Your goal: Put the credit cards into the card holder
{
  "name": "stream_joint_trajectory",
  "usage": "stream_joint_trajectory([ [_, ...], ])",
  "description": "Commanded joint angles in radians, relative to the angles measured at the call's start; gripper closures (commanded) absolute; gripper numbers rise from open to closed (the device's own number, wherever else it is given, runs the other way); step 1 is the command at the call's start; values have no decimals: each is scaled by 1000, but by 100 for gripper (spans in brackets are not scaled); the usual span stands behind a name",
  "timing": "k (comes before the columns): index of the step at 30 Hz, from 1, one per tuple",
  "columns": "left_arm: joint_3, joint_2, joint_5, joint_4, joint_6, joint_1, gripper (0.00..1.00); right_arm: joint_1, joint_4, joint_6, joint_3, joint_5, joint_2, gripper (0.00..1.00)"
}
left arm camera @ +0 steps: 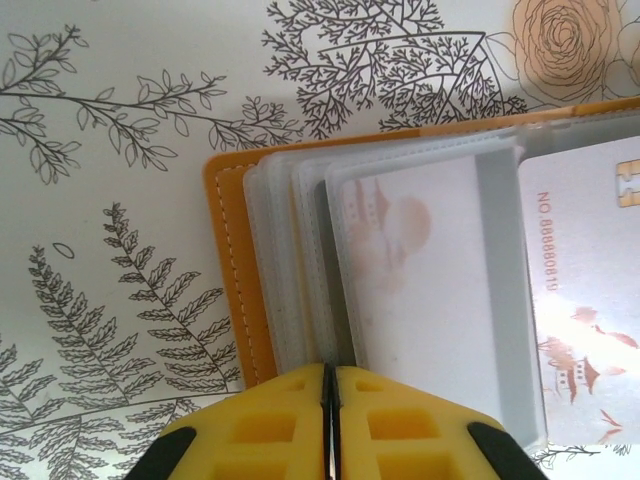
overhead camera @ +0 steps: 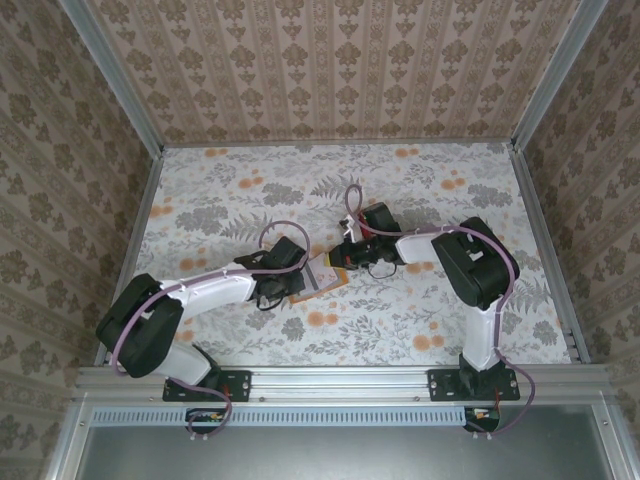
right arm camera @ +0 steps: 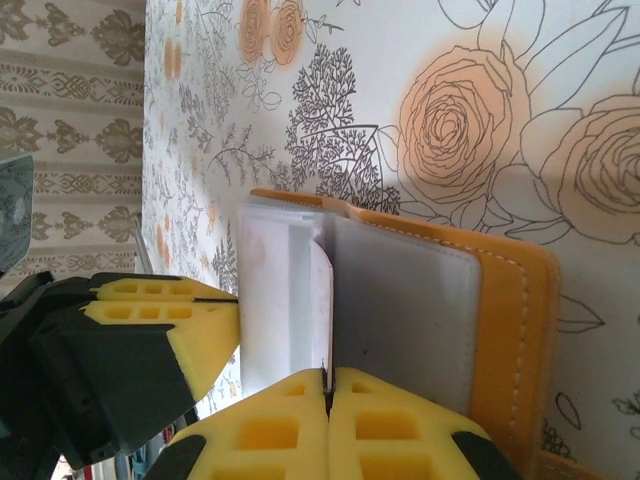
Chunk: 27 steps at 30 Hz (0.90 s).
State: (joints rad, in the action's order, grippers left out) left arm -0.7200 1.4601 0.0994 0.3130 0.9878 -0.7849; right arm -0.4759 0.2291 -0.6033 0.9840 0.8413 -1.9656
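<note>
The orange-tan card holder [overhead camera: 334,284] lies open mid-table, its clear sleeves fanned out. In the left wrist view my left gripper [left arm camera: 330,375] is shut on the near edge of one sleeve of the card holder [left arm camera: 228,270]. A whitish credit card [left arm camera: 585,300] with a chip and red marks lies over the right-hand sleeves, and another card [left arm camera: 400,250] shows faintly inside a sleeve. In the right wrist view my right gripper [right arm camera: 327,378] is shut on the edge of a white credit card [right arm camera: 320,300] standing against the grey sleeves of the card holder [right arm camera: 510,320].
Both arms meet over the holder, the left gripper [overhead camera: 303,275] and right gripper [overhead camera: 346,260] only a few centimetres apart. The left gripper's yellow fingers [right arm camera: 190,330] show close beside the right one. Flowered tabletop [overhead camera: 420,190] lies all round, with patterned walls behind.
</note>
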Motion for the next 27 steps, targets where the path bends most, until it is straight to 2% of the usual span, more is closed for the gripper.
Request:
stream_joint_trajectory([
  [1, 50, 51, 13, 115, -2, 5, 89, -8, -11, -2, 25, 11, -35, 94],
  [15, 54, 53, 11, 96, 2, 2, 90, -45, -30, -28, 13, -73, -35, 94],
  [19, 54, 57, 12, 90, 5, 1, 90, -48, 11, -62, -21, -80, -45, 94],
  [27, 53, 81, 6, 71, -2, 0, 90, -68, -6, -54, 16, -106, -52, 94],
])
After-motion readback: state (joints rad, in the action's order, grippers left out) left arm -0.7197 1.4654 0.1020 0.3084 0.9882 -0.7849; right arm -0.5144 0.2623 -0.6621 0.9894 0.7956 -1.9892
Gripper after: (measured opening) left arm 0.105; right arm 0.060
